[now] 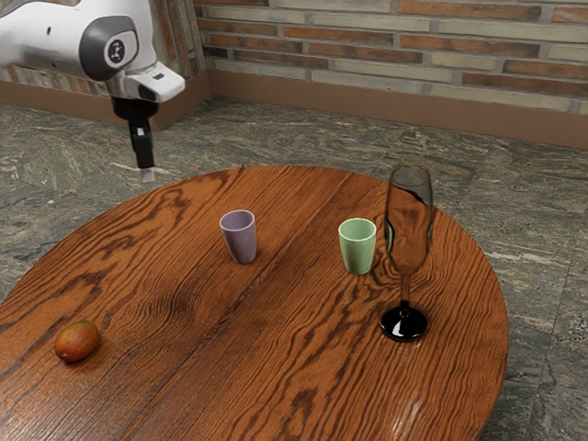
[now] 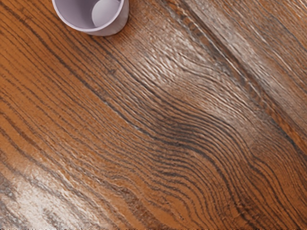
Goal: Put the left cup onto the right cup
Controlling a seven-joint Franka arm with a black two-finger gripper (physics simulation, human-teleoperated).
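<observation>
gap: open tabletop lay between purple cup and green cup | obstacle: tall wine glass crowded green cup on the exterior view's right | mango sat well apart near the tabletop's edge

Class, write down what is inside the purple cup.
Seen from the wrist view, the purple cup holds nothing: just its pale floor. Part of its inside runs off the picture's edge; in the exterior view its wall covers the inside.
</observation>
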